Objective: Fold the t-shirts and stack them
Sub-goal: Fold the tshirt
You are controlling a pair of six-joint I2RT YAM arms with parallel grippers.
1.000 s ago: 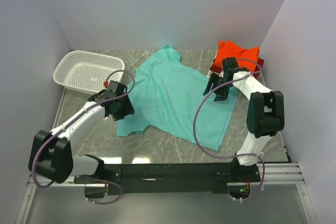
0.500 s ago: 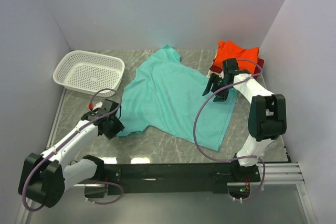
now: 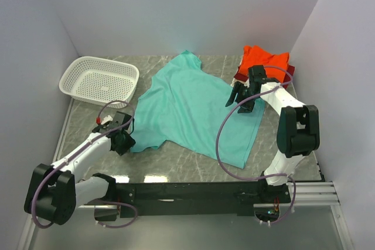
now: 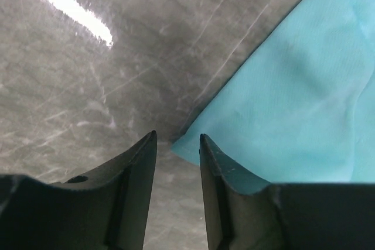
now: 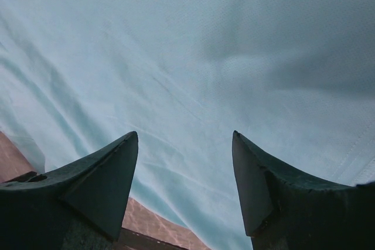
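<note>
The teal t-shirt (image 3: 193,106) lies spread flat on the marble table, collar toward the left. My left gripper (image 3: 123,141) is low at the shirt's near-left corner. In the left wrist view the left gripper (image 4: 177,136) is open a narrow gap, with the corner of the teal cloth (image 4: 293,98) just ahead of its tips and nothing held. My right gripper (image 3: 243,105) hovers over the shirt's right side. In the right wrist view the right gripper (image 5: 184,136) is wide open and empty above the teal cloth (image 5: 187,45). A folded orange-red shirt (image 3: 266,58) lies on a dark red one (image 3: 239,76) at the back right.
A white mesh basket (image 3: 99,80) stands at the back left. Grey walls close in the table on three sides. The black rail with the arm bases (image 3: 193,191) runs along the near edge.
My left gripper has pulled back from over the shirt's left sleeve toward the near left, down to the shirt's corner. The right arm has barely moved.
</note>
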